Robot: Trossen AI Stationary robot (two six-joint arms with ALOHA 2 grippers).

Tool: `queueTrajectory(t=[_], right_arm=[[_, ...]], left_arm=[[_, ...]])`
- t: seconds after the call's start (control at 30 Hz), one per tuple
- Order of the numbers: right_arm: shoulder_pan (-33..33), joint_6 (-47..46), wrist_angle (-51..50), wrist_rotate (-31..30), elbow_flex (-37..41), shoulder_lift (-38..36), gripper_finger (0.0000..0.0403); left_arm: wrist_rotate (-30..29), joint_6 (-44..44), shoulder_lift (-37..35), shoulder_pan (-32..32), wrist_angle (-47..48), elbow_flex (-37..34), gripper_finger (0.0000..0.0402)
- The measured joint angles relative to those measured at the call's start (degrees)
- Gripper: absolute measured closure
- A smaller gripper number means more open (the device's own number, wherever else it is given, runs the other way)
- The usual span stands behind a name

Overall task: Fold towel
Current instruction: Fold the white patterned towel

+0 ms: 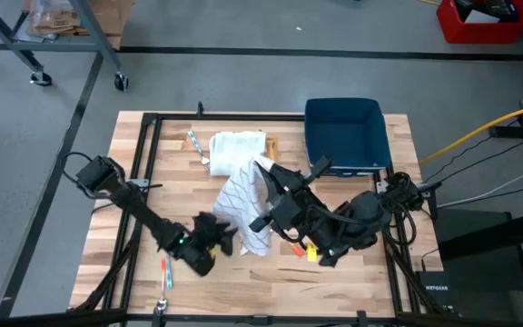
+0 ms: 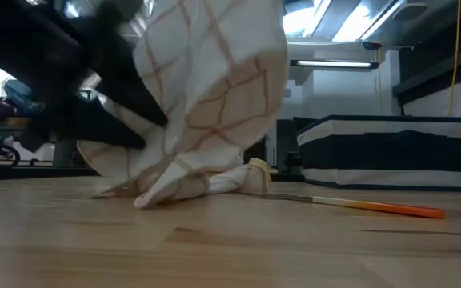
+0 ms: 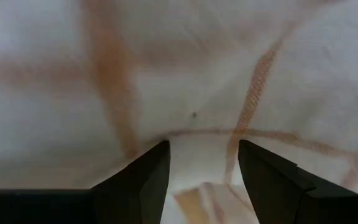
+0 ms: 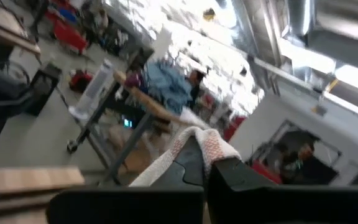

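While the high view shows the towel [image 1: 243, 204] mid-tabletop [image 1: 352, 272] between both arms, right pincer [image 4: 205, 163] shut on a lifted fold, left pincer [image 3: 201, 168] parted against cloth, the low view shows an orange-tipped stick [image 2: 350, 205], blue bin [image 1: 345, 134] beyond.

The towel [image 1: 243, 204] is being held up at mid-worktop [image 1: 352, 282], between the left claw [image 1: 228, 241] at its front-left and the right claw [image 1: 263, 174] at its right. A folded cloth [image 1: 236, 148] is lying behind it, and a bin [image 1: 345, 136] is sitting at the back right.
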State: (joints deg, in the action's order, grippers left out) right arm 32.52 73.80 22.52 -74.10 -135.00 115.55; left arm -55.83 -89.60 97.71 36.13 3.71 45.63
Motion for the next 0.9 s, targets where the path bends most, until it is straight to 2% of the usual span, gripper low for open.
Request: queueTrajectory(t=[0.07,0.13,0.27,0.47,0.63,0.9], right_arm=[[1.18,-0.39,-0.06,-3.53,0.08,0.00,0.0403],[2.66,-1.97,-0.10,-3.75,0.33,0.00,0.0403],[5.37,-4.65,-0.23,-3.74,0.38,0.38,0.0403],[7.20,-15.36,-5.89,-4.24,0.39,0.67,0.0403],[7.71,-29.97,-13.64,-4.26,0.44,0.98,0.0402],[7.22,-48.05,-23.21,0.63,0.44,2.09,0.0402]], left_arm=[[-0.01,-2.76,0.00,-2.73,2.90,0.00,0.0219],[-0.03,-4.78,0.00,-5.29,4.97,0.00,0.0219],[-0.02,-1.92,-0.59,-9.89,3.82,0.01,0.0219],[0.23,9.20,-2.87,-15.86,-0.57,0.02,0.0219],[0.85,19.91,-5.57,-20.51,-3.48,0.02,0.0219],[0.79,37.01,-14.79,-26.82,-3.16,0.02,0.0219]])
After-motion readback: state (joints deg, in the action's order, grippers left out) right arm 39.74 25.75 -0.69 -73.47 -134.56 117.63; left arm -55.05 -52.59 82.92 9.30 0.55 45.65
